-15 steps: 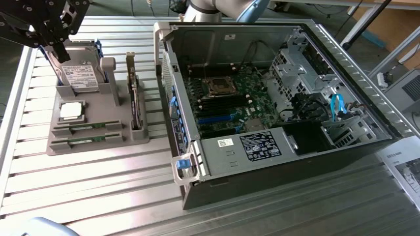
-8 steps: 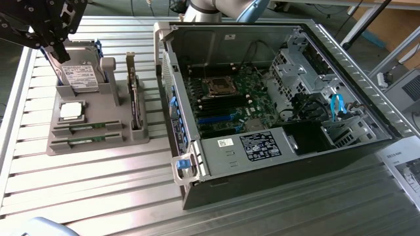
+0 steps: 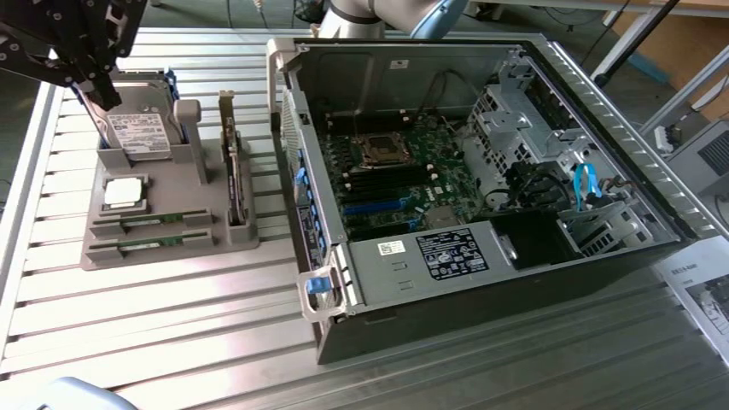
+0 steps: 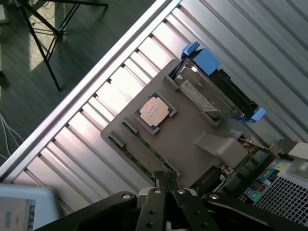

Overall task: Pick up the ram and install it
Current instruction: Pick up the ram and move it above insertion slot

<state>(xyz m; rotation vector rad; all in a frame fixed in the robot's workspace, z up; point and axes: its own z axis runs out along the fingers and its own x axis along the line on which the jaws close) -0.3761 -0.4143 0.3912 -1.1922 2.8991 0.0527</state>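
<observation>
Two ram sticks lie edge-up in slots at the front of a grey holder point(image 3: 171, 201): one ram stick point(image 3: 154, 220) behind, the other point(image 3: 148, 248) in front. The wrist view looks down on the same green ram stick point(image 4: 149, 147) and its neighbour point(image 4: 129, 156) in the holder point(image 4: 180, 142). My black gripper point(image 3: 105, 96) hangs high over the holder's back end, by the hard drive, well clear of the sticks. In the wrist view my gripper point(image 4: 166, 177) has its fingers together with nothing between them.
The holder also carries a silver hard drive point(image 3: 146, 128) in a blue caddy point(image 4: 204, 57), a processor chip point(image 3: 123, 193) and an upright expansion card point(image 3: 234, 166). An open computer case point(image 3: 479, 171) lies to the exterior view's right, with its motherboard point(image 3: 393, 175) exposed. All rest on a ribbed metal table point(image 3: 160, 316).
</observation>
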